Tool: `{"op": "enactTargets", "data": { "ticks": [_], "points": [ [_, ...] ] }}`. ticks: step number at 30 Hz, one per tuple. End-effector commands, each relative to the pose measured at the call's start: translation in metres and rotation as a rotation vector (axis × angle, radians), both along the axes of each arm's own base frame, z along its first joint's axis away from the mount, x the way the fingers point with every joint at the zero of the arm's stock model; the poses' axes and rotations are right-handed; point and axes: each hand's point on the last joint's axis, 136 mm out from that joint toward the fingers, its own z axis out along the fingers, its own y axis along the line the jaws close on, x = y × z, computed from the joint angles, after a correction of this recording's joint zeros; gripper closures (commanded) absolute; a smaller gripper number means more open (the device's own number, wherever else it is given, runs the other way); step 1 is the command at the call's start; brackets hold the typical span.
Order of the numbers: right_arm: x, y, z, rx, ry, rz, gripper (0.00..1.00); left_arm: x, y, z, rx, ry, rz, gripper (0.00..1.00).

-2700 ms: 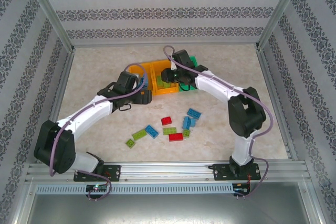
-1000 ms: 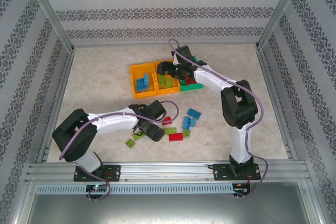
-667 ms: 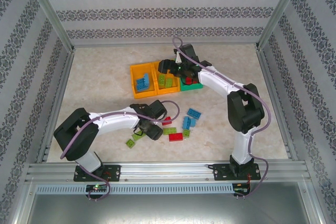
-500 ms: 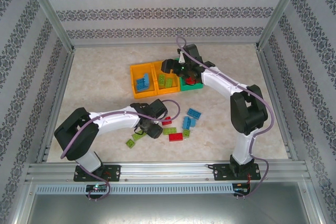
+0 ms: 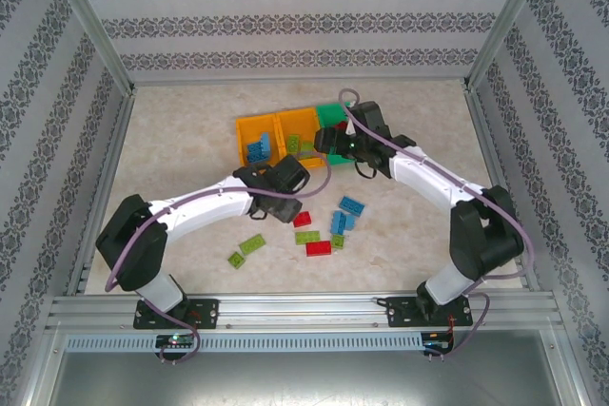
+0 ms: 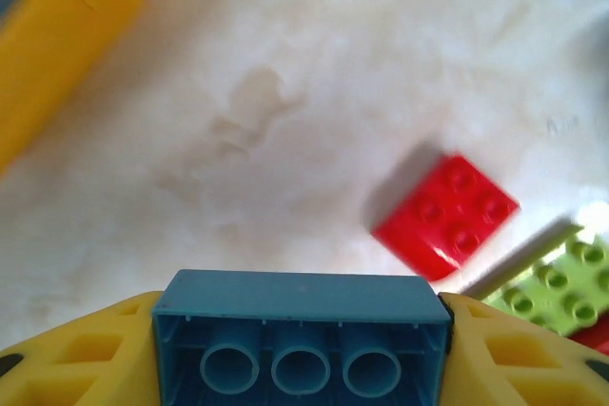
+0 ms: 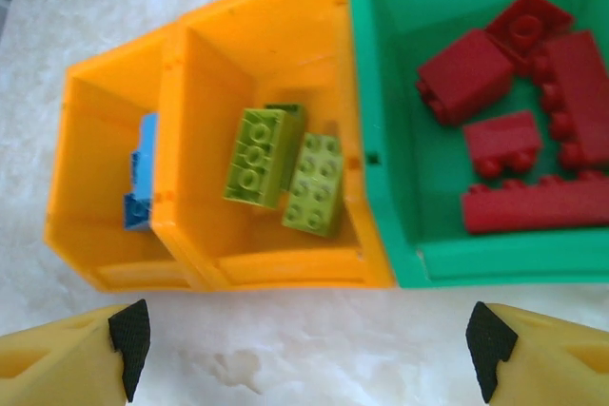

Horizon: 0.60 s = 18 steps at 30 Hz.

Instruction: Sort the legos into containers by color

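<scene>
One light blue studded plastic brick [image 6: 301,309] is clamped between the yellow fingers of the left end effector [image 6: 301,363], which holds it above the pale marbled counter [image 6: 314,92]. On the counter beneath lie a red square brick [image 6: 445,216] and a lime green brick [image 6: 552,287], close together.

Three small open-topped plastic bins stand in a row, wall against wall, near the counter's middle. The left orange bin [image 7: 143,271] contains blue bricks [image 7: 141,178]. The middle orange bin [image 7: 285,268] contains lime green bricks [image 7: 285,168]. The green bin [image 7: 381,168] contains red bricks [image 7: 519,135].

The right end effector [image 7: 306,344] hangs over the counter just in front of the bins, jaws spread wide and empty. Further loose bricks [image 5: 319,248] in red, blue and green lie scattered between the bins and the arm bases.
</scene>
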Motion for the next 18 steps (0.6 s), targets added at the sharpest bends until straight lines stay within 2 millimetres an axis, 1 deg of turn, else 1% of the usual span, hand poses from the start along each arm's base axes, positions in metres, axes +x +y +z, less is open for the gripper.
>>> {"op": "enactTargets", "data": {
  "ticks": [1, 4, 7, 8, 9, 11, 13, 18],
  "points": [
    [-0.015, -0.022, -0.014, -0.067, 0.009, -0.025, 0.11, 0.031, 0.026, 0.022, 0.002, -0.056, 0.101, 0.59],
    [-0.033, -0.03, -0.027, -0.074, 0.05, -0.038, 0.11, 0.064, 0.044, 0.036, -0.049, -0.072, 0.205, 0.59],
    [-0.051, -0.041, -0.045, -0.091, 0.115, -0.08, 0.11, 0.096, 0.059, 0.042, -0.087, -0.071, 0.287, 0.59],
    [-0.056, -0.043, -0.05, -0.096, 0.133, -0.09, 0.11, 0.103, 0.061, 0.042, -0.096, -0.067, 0.305, 0.59],
    [-0.062, -0.045, -0.056, -0.104, 0.155, -0.1, 0.11, 0.113, 0.066, 0.042, -0.101, -0.063, 0.329, 0.6],
    [-0.071, -0.048, -0.066, -0.118, 0.184, -0.113, 0.11, 0.128, 0.069, 0.042, -0.12, -0.059, 0.358, 0.6],
    [-0.079, -0.052, -0.076, -0.134, 0.215, -0.132, 0.11, 0.142, 0.07, 0.037, -0.129, -0.04, 0.38, 0.6],
    [-0.091, -0.049, -0.094, -0.159, 0.266, -0.131, 0.11, 0.167, 0.074, 0.028, -0.115, -0.03, 0.427, 0.6]
  ]
}}
